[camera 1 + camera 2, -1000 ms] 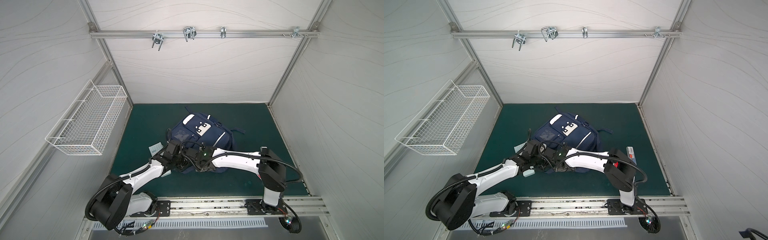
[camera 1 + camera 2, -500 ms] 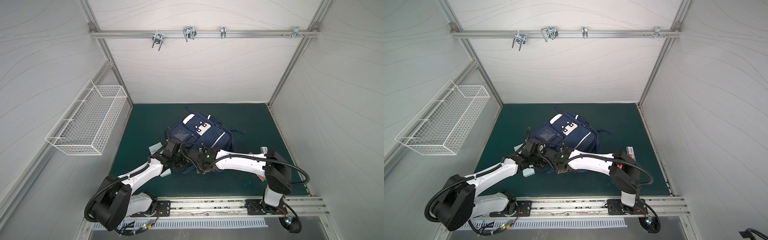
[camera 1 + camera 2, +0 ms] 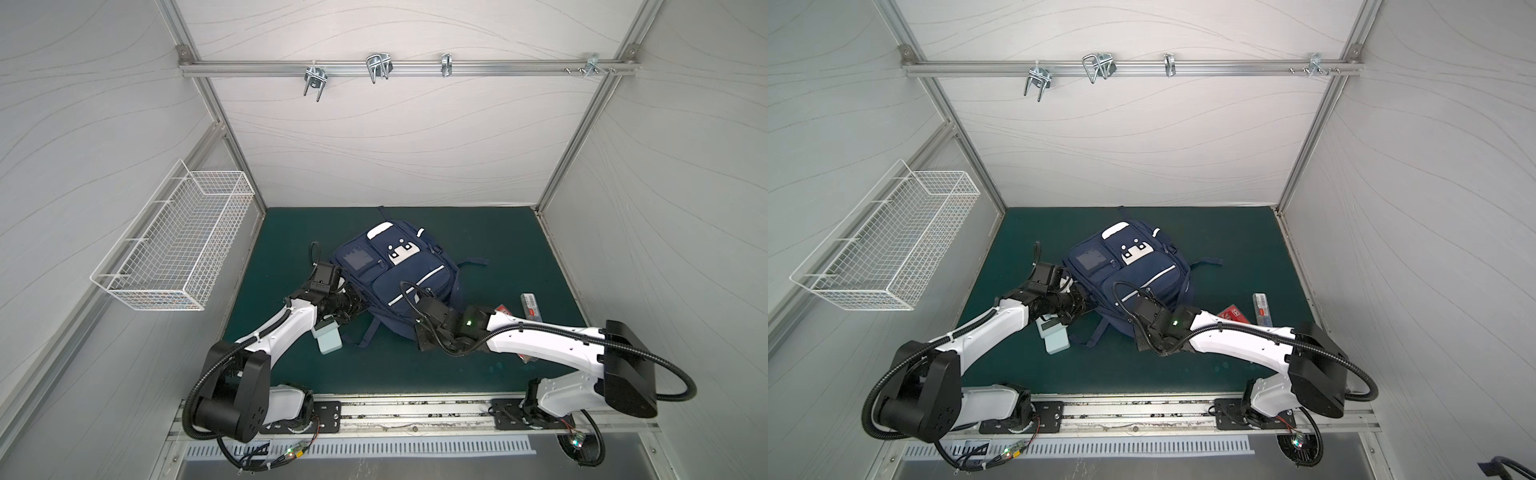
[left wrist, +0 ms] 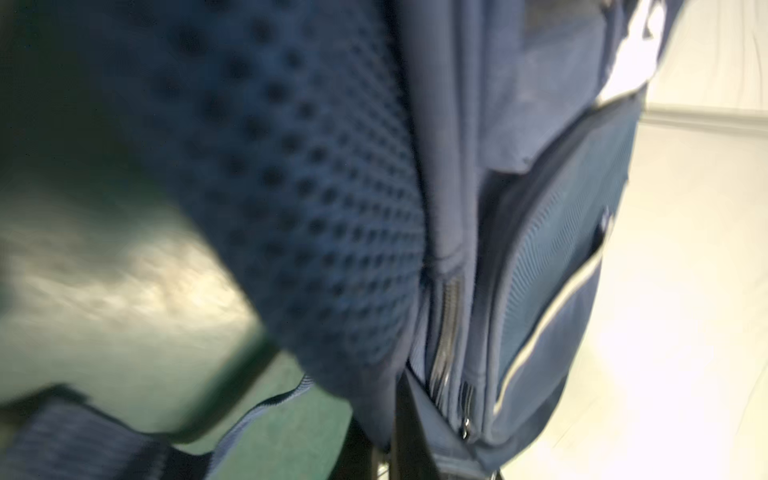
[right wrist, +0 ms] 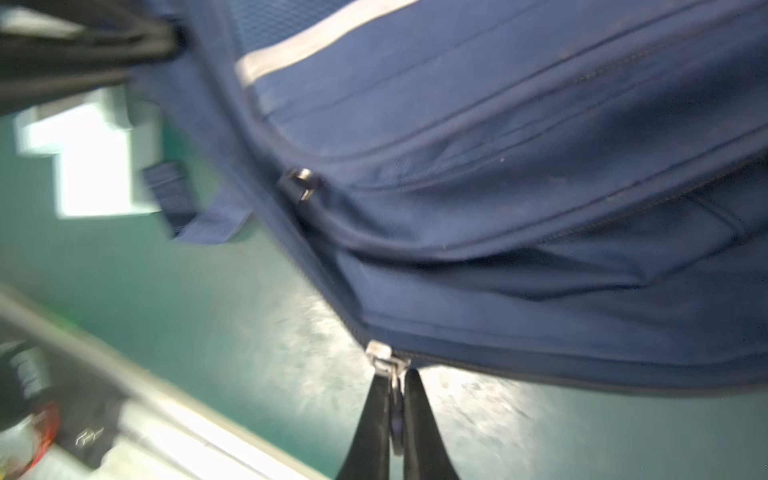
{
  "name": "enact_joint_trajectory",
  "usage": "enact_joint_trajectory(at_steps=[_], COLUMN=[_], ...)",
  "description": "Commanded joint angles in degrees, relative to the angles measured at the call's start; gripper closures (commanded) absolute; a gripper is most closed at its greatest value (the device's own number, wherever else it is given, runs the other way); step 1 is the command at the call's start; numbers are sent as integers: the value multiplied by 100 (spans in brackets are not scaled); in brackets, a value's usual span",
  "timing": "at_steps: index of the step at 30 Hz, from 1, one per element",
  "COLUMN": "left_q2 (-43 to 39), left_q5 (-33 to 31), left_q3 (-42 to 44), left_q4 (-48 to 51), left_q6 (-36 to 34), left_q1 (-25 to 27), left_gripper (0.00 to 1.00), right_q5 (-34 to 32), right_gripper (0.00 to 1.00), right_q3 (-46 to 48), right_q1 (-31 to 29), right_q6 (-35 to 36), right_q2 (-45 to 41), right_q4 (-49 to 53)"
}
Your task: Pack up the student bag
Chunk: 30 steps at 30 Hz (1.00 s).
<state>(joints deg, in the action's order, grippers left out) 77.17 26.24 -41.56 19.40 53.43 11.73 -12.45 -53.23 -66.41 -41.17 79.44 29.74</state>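
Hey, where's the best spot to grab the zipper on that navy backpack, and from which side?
Probably best: pinch the small metal pull tab hanging off the slider at the student bag's edge nearest the robot's base, coming in low over the mat. It hangs clear of the fabric, so the jaws can close on its flat faces, as the right end effector does now.

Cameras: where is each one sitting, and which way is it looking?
Top views: high over the front rail, looking down at the bag on the mat; left arm and right arm show whole.
Left wrist: on the left arm, looking past the left hand, close on the bag's side; only dark fingers show.
Right wrist: on the right arm, looking past the right hand, shut on a zip pull.
Shared: every view shows bag and mat.
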Motion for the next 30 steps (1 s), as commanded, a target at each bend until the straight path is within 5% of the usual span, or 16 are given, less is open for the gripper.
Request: enact_joint_trajectory(at_steps=[1, 7, 12, 20, 25, 30], left_q2=[519, 1142, 111, -1704, -1779, -1405], left_q5=[-1173, -910, -1120, -1378, -1360, -1257], left_q3=[-778, -1344, -941, 344, 397, 268], left_q4=[-147, -69, 442, 704, 526, 257], left_q6=[-332, -219, -209, 997, 1572, 1775], left_q1=[-671, -1113, -649, 1011, 1607, 1950], left_gripper=[100, 100, 50, 29, 30, 43], right_q5=[711, 1255, 1190, 1156, 1008, 901], right_gripper=[100, 100, 100, 100, 100, 100], right_q3=[81, -338, -980, -1267, -1220, -1228], right_q1=[-77, -111, -133, -282, -393, -452], right_q6=[752, 821, 580, 527, 468, 366], right_q2=[-284, 140, 603, 659, 478, 419], right_q4=[185, -201, -42, 27, 25, 18])
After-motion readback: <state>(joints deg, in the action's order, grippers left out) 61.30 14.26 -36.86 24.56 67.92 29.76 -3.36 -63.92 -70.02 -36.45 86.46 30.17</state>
